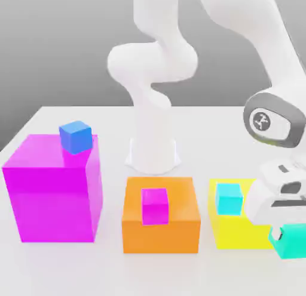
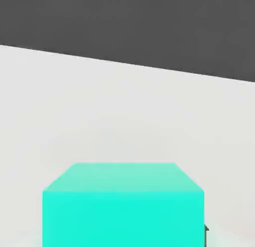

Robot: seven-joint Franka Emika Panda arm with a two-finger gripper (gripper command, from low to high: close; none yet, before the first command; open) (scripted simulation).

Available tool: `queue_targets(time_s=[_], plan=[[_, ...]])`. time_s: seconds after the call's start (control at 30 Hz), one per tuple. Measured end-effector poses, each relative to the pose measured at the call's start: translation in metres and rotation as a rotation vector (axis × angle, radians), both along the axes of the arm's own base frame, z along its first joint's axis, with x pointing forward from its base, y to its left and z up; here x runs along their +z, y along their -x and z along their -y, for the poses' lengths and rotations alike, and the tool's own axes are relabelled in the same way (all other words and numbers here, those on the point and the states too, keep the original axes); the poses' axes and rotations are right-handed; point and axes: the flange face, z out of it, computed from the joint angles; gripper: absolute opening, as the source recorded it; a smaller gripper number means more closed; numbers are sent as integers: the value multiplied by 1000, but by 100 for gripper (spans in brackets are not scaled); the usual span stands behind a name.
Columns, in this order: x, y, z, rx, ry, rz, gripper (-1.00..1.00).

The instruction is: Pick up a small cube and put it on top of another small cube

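On the exterior view's left stands a big magenta block (image 1: 52, 190) with a small blue cube (image 1: 75, 137) on its far right corner. Next to it, in the middle, is an orange block (image 1: 161, 220) that carries a small magenta cube (image 1: 155, 206). Behind these two the white base of the arm (image 1: 153, 139) rises from the white table (image 1: 107, 271). More to the right is a yellow block (image 1: 236, 229), and a small cyan cube (image 1: 229, 198) sits on top of it.

At the far right edge of this view the gripper (image 1: 285, 232) points down, and the small teal-green cube (image 1: 290, 241) is directly under it, between the fingers. The jaws are closed narrow on this cube, so I judge that the grasp is made. The cube is low, at about the level of the table, just beside the near right corner of the yellow block; whether it touches the table I cannot tell.

The relation that matters for the coming move: the held cube lies to the right of the cyan cube and lower than it. So, in my judgement, the hand must first go up and then travel left, if the cyan cube is the goal.

In the hand view the small teal-green cube (image 2: 123, 206) is close before the camera, its faces square to it, with bare table behind.

The forearm comes down from above at the right, and the wrist is bent so that the hand hangs almost vertical.
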Motion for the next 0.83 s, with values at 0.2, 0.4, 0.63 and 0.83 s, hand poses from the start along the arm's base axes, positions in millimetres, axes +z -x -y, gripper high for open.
queue_targets(time_s=[0.2,0.4,0.63,0.83], plan=[[45,5,96,-56,33,-8,-100],[86,36,165,-78,-12,-16,-100],[92,73,218,-94,-116,-7,-100],[56,75,220,-94,-118,-7,100]])
